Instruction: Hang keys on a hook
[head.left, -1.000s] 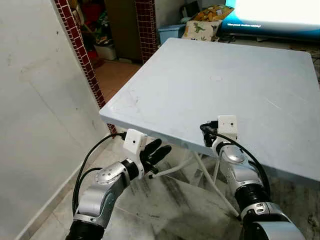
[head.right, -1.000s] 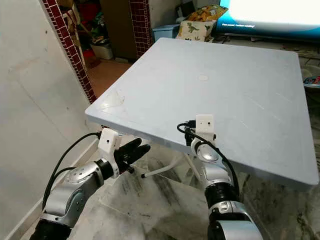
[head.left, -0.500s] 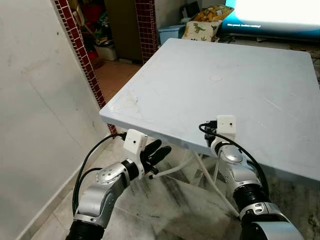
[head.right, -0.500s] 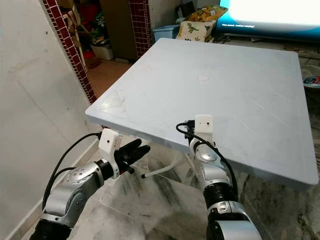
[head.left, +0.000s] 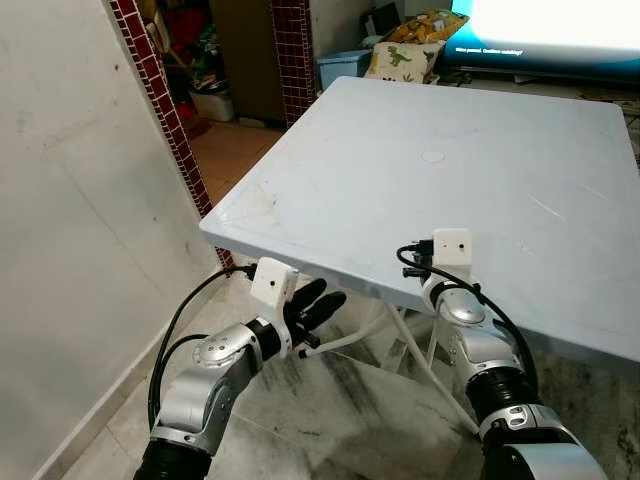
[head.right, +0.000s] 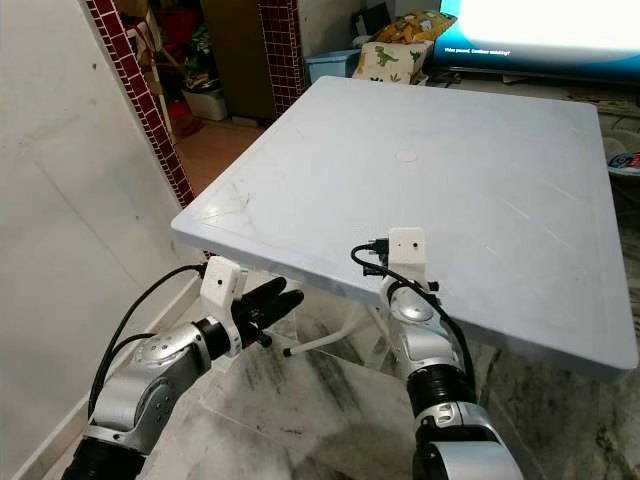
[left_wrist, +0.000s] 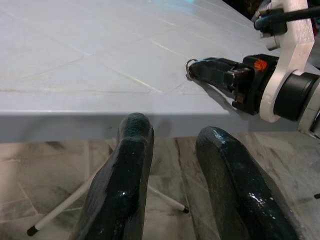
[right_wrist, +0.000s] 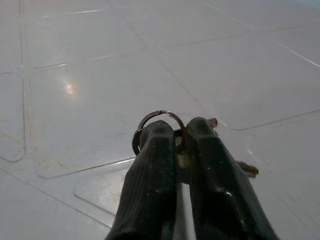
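My right gripper (right_wrist: 172, 131) is shut on a metal key ring (right_wrist: 159, 116), whose loop sticks out past the fingertips while a bit of key shows beside the fingers. It hovers just over the near edge of the white table (head.left: 400, 170). The left wrist view shows the same gripper (left_wrist: 200, 70) with the ring (left_wrist: 190, 64) at its tip. My left gripper (head.left: 318, 303) hangs beside the table's near left edge, open, with nothing between its fingers (left_wrist: 132, 150).
A pale wall (head.left: 80, 250) and a red-tiled pillar (head.left: 160, 110) close off the left side. White table legs (head.left: 400, 340) stand on the marbled floor beneath. A patterned cushion (head.left: 400, 55) and a blue bin (head.left: 340, 65) lie beyond the table.
Both arms have shifted only very slightly; the right gripper keeps its hold on the key ring over the table edge.
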